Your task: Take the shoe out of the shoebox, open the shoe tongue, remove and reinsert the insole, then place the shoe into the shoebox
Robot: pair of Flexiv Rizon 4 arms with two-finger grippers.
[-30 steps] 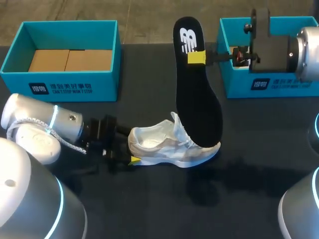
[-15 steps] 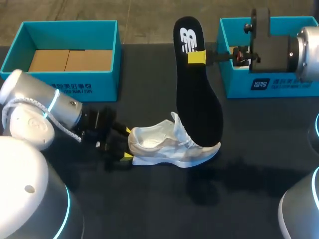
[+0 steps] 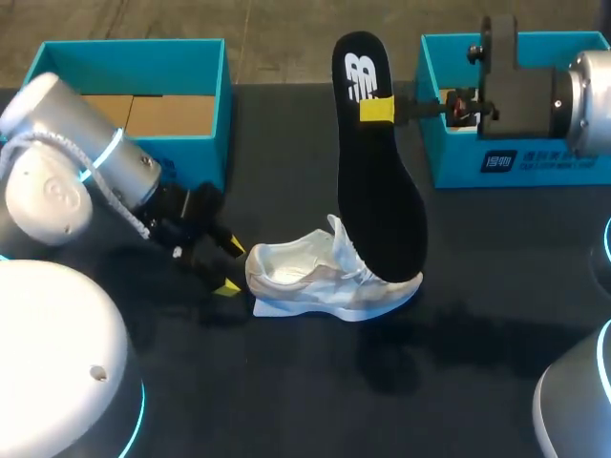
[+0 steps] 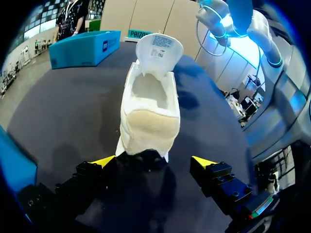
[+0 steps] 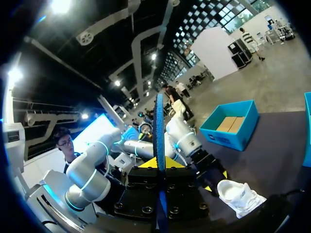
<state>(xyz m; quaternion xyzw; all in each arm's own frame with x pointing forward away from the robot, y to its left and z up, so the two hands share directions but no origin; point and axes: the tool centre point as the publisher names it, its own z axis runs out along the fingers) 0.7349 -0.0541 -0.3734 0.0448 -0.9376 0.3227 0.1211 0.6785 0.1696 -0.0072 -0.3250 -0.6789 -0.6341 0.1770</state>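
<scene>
Backing off from the shoe (image 3: 325, 281), the left hand (image 3: 230, 268) is now hanging just behind the heel rather than against it as a moment ago, and its arm is rising up and away from the shoe toward the shoebox (image 3: 134, 44) beyond the heel end. Its two fingers are standing spread, with nothing between them; in the left wrist view the heel is lying just ahead of the gap, apart from both yellow tips. The shoe itself is resting on its sole on the desk (image 3: 458, 363), unmoved, its tongue standing up and its mouth gaping, which is likely why it is being left free: the opening is ready to take the insole back. The right hand (image 3: 376, 110) is keeping its place high above the shoe's toe end, fingers pressed together on the black insole (image 3: 377, 181) near its upper end, so that the insole is hanging nearly upright with its lower end up in the air, well above the desk and clear of the shoe. A second shoebox (image 3: 535, 157) is sitting beyond the toe end of the shoe. Judging by this, the insole is out and reinsertion is the step in hand.
</scene>
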